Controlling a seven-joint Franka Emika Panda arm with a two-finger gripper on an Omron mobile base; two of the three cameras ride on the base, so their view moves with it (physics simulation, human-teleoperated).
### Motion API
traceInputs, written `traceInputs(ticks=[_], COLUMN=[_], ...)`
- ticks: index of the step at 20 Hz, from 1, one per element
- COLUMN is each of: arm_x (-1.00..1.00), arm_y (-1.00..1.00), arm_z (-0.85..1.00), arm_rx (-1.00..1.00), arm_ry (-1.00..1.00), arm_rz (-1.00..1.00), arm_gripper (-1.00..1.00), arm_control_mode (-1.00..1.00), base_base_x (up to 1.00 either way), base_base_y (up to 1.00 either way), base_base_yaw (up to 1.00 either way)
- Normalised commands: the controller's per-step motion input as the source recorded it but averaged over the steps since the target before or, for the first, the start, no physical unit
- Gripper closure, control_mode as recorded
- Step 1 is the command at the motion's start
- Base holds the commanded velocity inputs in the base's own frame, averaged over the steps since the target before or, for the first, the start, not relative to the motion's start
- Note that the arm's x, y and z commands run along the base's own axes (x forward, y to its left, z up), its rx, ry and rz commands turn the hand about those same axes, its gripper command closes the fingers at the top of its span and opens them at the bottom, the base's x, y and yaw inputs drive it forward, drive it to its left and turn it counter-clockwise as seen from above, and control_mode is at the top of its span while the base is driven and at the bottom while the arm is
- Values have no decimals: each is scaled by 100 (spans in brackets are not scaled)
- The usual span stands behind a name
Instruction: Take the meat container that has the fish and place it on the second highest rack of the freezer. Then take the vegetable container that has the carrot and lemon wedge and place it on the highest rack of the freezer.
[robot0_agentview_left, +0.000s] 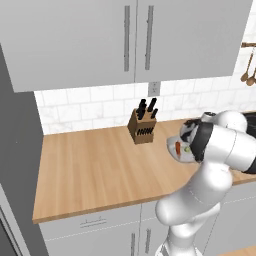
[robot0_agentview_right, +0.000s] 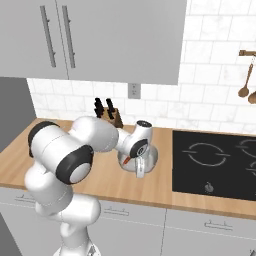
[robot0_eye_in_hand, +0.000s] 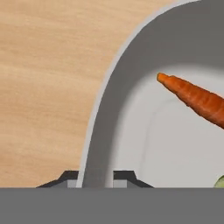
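Note:
The vegetable container (robot0_eye_in_hand: 114, 78) is a shallow grey tub on the wooden counter (robot0_agentview_left: 90, 170), also seen as the tub (robot0_agentview_left: 173, 143) beside the arm and as the tub (robot0_agentview_right: 151, 156) under the hand. The carrot (robot0_eye_in_hand: 197, 98) lies in it, with a green edge of the lemon wedge (robot0_eye_in_hand: 220, 182) at the corner. My gripper (robot0_eye_in_hand: 97, 177) reaches down onto the tub's near rim, one fingertip (robot0_eye_in_hand: 72, 177) outside the wall and the other inside, both pressed against it. The meat container, the fish and the freezer's racks are out of view.
A knife block (robot0_agentview_left: 143, 127) stands against the tiled wall behind the tub. A black cooktop (robot0_agentview_right: 215, 160) lies to the right, with wooden spoons (robot0_agentview_right: 245, 85) hanging above. A tall grey unit (robot0_agentview_left: 15, 150) bounds the counter's left end.

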Motion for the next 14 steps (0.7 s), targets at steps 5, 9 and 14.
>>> traceInputs(ticks=[5, 9, 14], arm_x=[-45, -41, -52], arm_y=[22, 52, 71], arm_z=[61, 71, 64], arm_rx=[-1, -7, -13], arm_ry=[-16, -17, -20], arm_rz=[-3, 0, 0], arm_gripper=[100, 100, 100], arm_control_mode=[-100, -100, -100], base_base_x=[0, 0, 0], base_base_y=[0, 0, 0], base_base_yaw=[0, 0, 0])
